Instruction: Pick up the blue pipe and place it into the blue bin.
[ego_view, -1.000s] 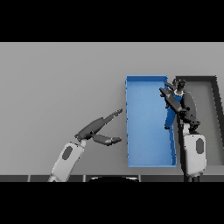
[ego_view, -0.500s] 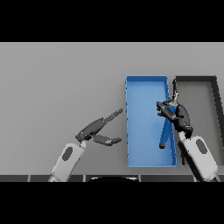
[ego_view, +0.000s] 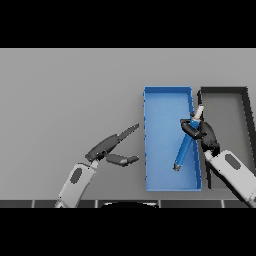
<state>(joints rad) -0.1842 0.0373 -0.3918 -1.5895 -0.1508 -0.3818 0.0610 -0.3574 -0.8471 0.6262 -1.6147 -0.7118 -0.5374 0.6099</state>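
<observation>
On a plain grey desk (ego_view: 70, 95), the right robot hand (ego_view: 204, 134) has its dark fingers curled around the upper part of a slim blue pipe with a pale tip (ego_view: 185, 147). The pipe slants down and leftward from that hand, over the inside of the open rectangular blue bin (ego_view: 162, 107). A dark grey tray (ego_view: 245, 102) sits just right of the hand. The left robot hand (ego_view: 111, 149), fingers spread apart, hovers left of the bin

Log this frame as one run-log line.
phase: place | right hand: shut on blue pipe, over blue bin | left hand: open, idle
</observation>
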